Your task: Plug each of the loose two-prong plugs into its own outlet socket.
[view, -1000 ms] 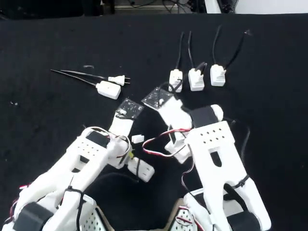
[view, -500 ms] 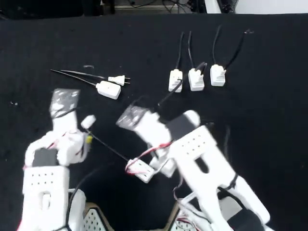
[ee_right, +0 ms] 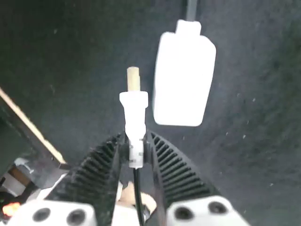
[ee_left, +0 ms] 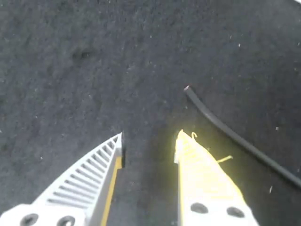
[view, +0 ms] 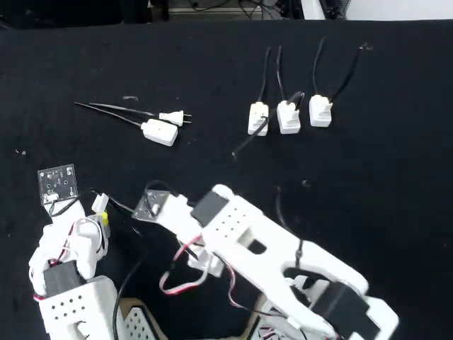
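My right gripper [ee_right: 134,140] is shut on a small white two-prong plug [ee_right: 134,113], prongs pointing away from the wrist. A white outlet socket [ee_right: 184,77] lies on the black cloth just beside the plug's tip, apart from it. In the high view that socket [view: 206,264] is hidden under the right arm [view: 233,227] near the front. My left gripper [ee_left: 149,139] hangs open over bare cloth at the front left [view: 102,210], with a black cable end [ee_left: 188,89] just beyond its yellow finger. Another loose plug [view: 174,117] and socket [view: 159,132] lie at the back left.
Three white sockets [view: 289,117] with black cables sit in a row at the back right. A loose black cable [view: 263,127] runs diagonally across the leftmost one. The table's front edge lies close behind both arm bases.
The right arm has swung left and toward the front with the plug in its grip. The left arm has drawn away to the front left, away from the socket.
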{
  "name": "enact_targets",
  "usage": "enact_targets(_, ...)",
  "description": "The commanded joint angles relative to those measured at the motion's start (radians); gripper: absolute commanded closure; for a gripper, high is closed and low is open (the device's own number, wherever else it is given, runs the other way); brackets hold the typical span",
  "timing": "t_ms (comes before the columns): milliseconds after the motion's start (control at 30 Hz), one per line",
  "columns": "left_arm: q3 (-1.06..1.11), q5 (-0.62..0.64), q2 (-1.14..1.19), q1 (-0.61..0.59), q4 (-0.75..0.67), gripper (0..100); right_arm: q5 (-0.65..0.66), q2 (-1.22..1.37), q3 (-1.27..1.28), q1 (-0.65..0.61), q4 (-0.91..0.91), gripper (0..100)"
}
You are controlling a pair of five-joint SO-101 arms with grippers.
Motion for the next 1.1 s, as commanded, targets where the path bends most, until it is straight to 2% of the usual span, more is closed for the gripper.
enact_targets(0,-0.015,0.020,-0.034,-0.004,0.025,81,-0.002,0.035,-0.122,-0.008,0.015,98.8)
enact_targets(200,-0.016,0.020,-0.035,-0.007,0.029,81,-0.008,0.045,-0.200,-0.012,0.084,98.8)
enact_targets(600,-0.016,0.020,-0.035,-0.007,0.028,81,0.002,0.045,0.015,-0.003,-0.029,98.8)
enact_targets(700,-0.016,0.020,-0.035,-0.007,0.028,81,0.060,0.047,0.022,0.069,-0.034,98.8)
enact_targets(900,-0.016,0.020,-0.035,-0.007,0.029,81,0.209,0.047,-0.054,0.290,-0.034,98.8)
enact_targets(1067,-0.016,0.020,-0.035,-0.007,0.029,81,0.259,0.047,-0.096,0.341,-0.034,98.8)
